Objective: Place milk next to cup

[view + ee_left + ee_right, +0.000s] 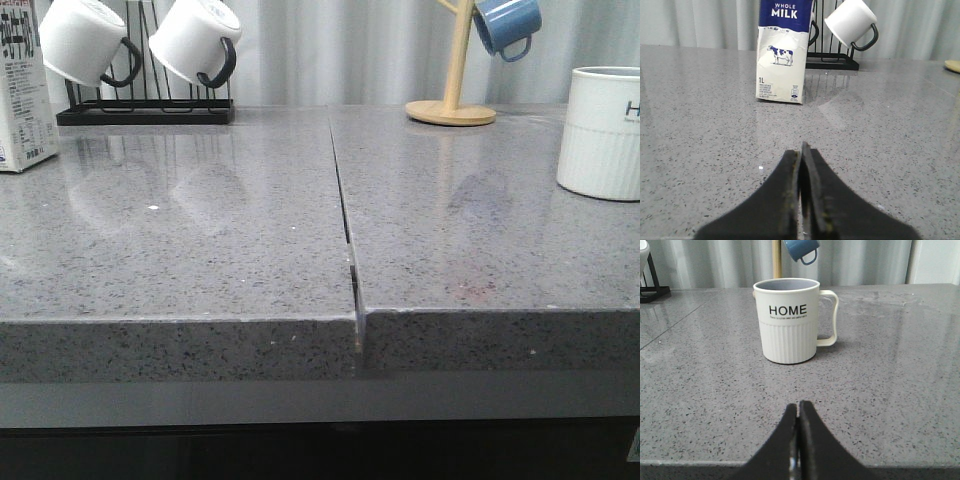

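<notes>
The milk (22, 100) is a tall white carton with a blue top. It stands upright at the far left of the grey table, cut off by the front view's edge. In the left wrist view the milk (782, 55) shows "WHOLE MILK" and a cow. My left gripper (801, 152) is shut and empty, well short of the carton. The cup (600, 132) is a ribbed off-white mug at the far right. In the right wrist view the cup (789, 320) reads "HOME", with its handle to one side. My right gripper (798, 407) is shut and empty, short of it. Neither gripper shows in the front view.
A black rack (145, 110) at the back left holds two white mugs with black handles (195, 40). A wooden mug tree (452, 105) with a small blue mug (507, 25) stands at the back right. A seam (345, 220) splits the table (200, 250) down the middle.
</notes>
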Robot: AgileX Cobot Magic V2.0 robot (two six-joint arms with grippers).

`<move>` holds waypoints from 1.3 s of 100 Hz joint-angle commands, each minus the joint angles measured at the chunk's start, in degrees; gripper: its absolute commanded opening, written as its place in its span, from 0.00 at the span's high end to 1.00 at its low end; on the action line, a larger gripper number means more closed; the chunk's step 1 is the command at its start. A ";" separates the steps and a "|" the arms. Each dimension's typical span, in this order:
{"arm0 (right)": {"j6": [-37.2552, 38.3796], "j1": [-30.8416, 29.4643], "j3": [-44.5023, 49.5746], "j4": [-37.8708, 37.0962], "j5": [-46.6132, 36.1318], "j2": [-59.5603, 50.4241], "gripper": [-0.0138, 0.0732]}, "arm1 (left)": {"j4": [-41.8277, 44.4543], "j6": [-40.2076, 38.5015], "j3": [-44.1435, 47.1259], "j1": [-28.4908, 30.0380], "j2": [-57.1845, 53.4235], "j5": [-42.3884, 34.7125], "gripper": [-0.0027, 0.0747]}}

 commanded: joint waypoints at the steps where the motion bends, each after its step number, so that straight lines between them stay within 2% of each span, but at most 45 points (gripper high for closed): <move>1: -0.29 -0.19 -1.16 -0.43 -4.87 -1.17 0.88 | -0.45 -0.18 2.38 -0.02 -1.88 -4.70 0.99; 84: -0.36 -0.20 -1.29 -0.77 -6.21 -1.17 0.88 | -0.45 -0.18 2.38 -0.02 -1.88 -4.70 0.99; 107: -0.36 -0.20 -5.82 -4.78 0.14 1.38 0.88 | -0.45 -0.18 2.38 -0.02 -1.88 -4.70 0.99; 130: -0.18 -0.20 -14.48 -5.21 4.93 12.48 0.88 | -0.45 -0.18 2.38 -0.02 -1.88 -4.70 0.99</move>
